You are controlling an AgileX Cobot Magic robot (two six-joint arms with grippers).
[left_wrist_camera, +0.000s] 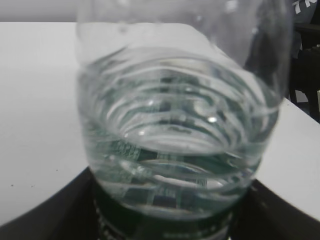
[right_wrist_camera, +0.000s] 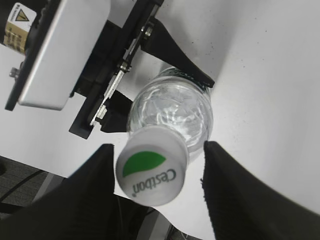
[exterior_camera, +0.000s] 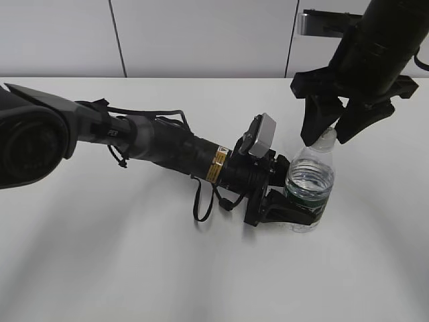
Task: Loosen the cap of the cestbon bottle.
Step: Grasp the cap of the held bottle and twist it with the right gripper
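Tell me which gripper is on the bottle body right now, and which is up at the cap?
The left gripper clamps the cestbon bottle low, at its green label. The right gripper is open, its fingers straddling the cap without touching.

Plain white matte tabletop [exterior_camera: 100, 268], one item standing on it.
You've got a small clear plastic water bottle [exterior_camera: 310, 180] with a dark green label band and white screw cap upright at right of centre, part-filled with water. Soft shadows fall across the surface near it.
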